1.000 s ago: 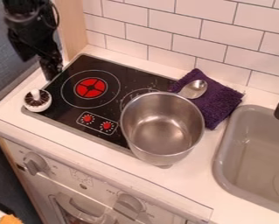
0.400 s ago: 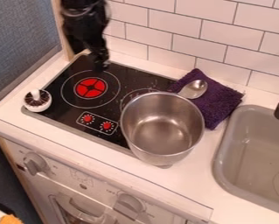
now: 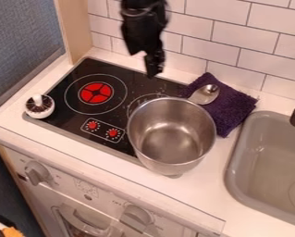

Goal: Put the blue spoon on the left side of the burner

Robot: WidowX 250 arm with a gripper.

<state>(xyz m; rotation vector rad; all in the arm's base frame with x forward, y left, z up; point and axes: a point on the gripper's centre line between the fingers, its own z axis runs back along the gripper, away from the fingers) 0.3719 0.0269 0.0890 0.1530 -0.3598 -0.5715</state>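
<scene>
- One gripper (image 3: 154,69) hangs over the back of your stove (image 3: 60,113); open or closed, you cannot tell.
- Rightward of it and lower in view, your spoon (image 3: 206,94), silver rather than blue, lies on the purple cloth (image 3: 236,107), long axis slanting down-left towards the pot (image 3: 171,134).
- Surface, left to right: white-knobbed object (image 3: 38,110), red burner (image 3: 95,93), pot, grey sink (image 3: 231,173).
- Room: blue-grey panel (image 3: 23,37), then white tiles (image 3: 199,44).

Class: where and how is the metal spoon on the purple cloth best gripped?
I'd grip the spoon by its bowl, from above, closing across the narrower width: it lies on the cloth, bowl exposed, while the pot seems to hide part of its handle.
</scene>
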